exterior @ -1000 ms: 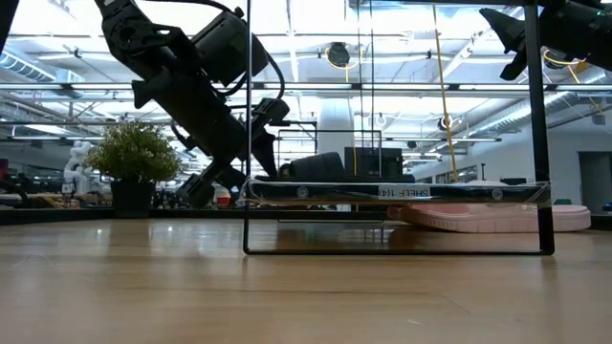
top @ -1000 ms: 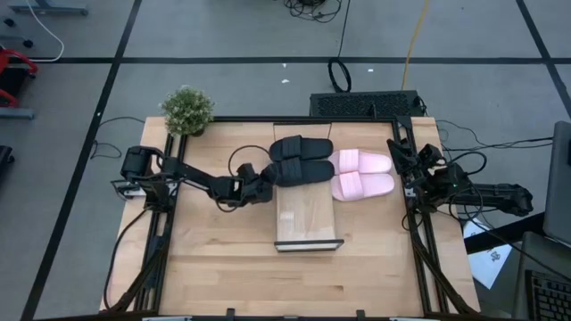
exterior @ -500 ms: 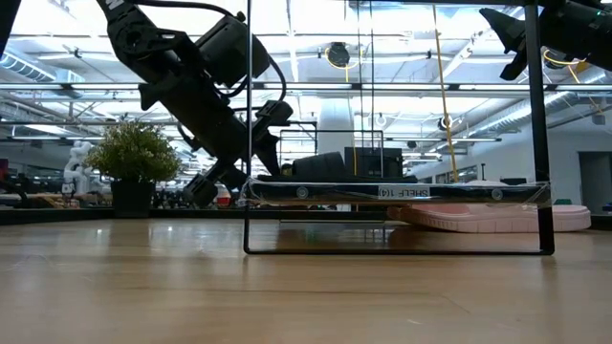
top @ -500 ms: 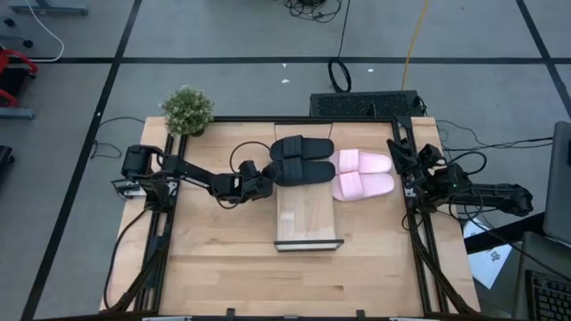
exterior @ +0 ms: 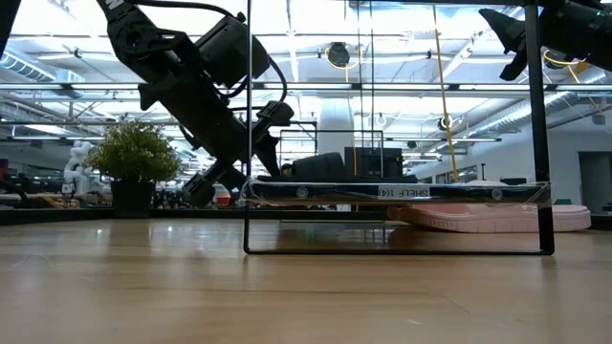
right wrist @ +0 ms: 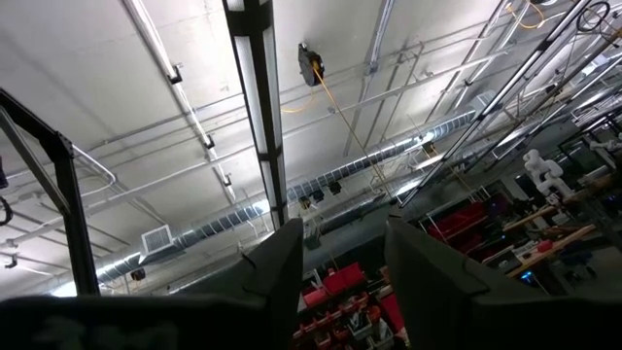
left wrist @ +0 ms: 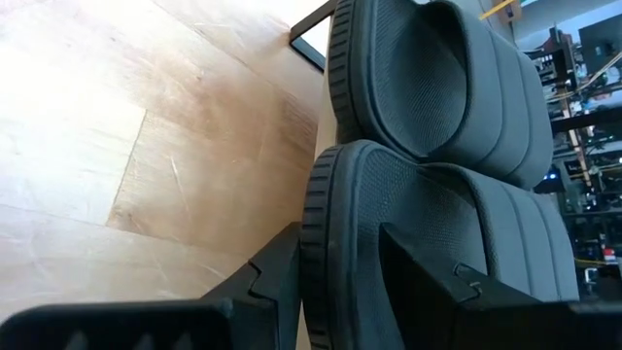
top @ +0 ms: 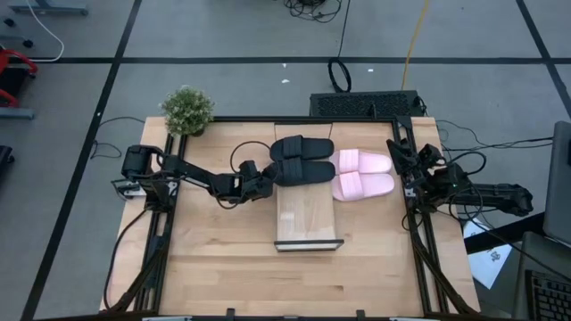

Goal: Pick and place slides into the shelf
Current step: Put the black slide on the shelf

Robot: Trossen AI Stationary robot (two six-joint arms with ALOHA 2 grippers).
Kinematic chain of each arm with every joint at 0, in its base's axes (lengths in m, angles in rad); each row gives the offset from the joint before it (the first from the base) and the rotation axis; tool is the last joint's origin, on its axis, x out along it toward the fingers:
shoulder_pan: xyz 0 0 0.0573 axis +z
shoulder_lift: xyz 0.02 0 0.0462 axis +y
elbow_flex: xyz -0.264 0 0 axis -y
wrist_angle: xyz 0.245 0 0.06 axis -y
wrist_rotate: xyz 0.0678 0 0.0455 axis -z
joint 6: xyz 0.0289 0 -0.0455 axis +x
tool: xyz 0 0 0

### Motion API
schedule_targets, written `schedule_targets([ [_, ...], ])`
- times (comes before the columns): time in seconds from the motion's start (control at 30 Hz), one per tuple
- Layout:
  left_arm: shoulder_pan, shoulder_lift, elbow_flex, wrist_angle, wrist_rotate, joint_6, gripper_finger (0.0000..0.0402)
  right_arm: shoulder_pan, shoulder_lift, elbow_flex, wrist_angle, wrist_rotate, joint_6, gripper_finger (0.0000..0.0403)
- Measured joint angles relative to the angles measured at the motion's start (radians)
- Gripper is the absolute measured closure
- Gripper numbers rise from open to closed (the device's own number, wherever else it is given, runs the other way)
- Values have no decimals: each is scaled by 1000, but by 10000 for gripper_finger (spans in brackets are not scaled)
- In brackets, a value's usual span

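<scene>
The left end effector (top: 265, 181) sits just left of centre in the high view, at the toe end of the nearer black slide (top: 302, 171), and in the left wrist view its two dark fingers (left wrist: 275, 277) straddle that slide's ribbed sole edge, one outside the rim and one on the footbed; whether they press the rubber or have let go is hard to judge, though they look parted around it rather than clenched. Both black slides lie side by side across the upper end of the shelf (top: 308, 214), the farther black slide (top: 301, 147) touching its mate, and the two pink slides (top: 361, 174) lie on the worktop (top: 214, 267) just right of the shelf, against its right edge. To finish this step well, the end effector should open fully and draw back along the slide's long axis, toward the left of the frame, so a finger does not drag the toe off the board's left edge, which it overhangs slightly. The bare lower part of the shelf offers room for the pink pair. Open worktop lies left and below the left arm; the potted plant (top: 187, 111) at upper left is well apart. The right end effector (top: 401, 160) waits at the right edge, tilted upward toward the ceiling, its fingers (right wrist: 277, 262) parted and empty.
</scene>
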Motion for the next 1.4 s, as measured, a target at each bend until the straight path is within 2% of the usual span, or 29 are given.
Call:
schedule_targets([
  [1.4, 0, 0, 1, -32, 23, 45, 272, 0, 0, 0, 2, -1, 22, 266],
])
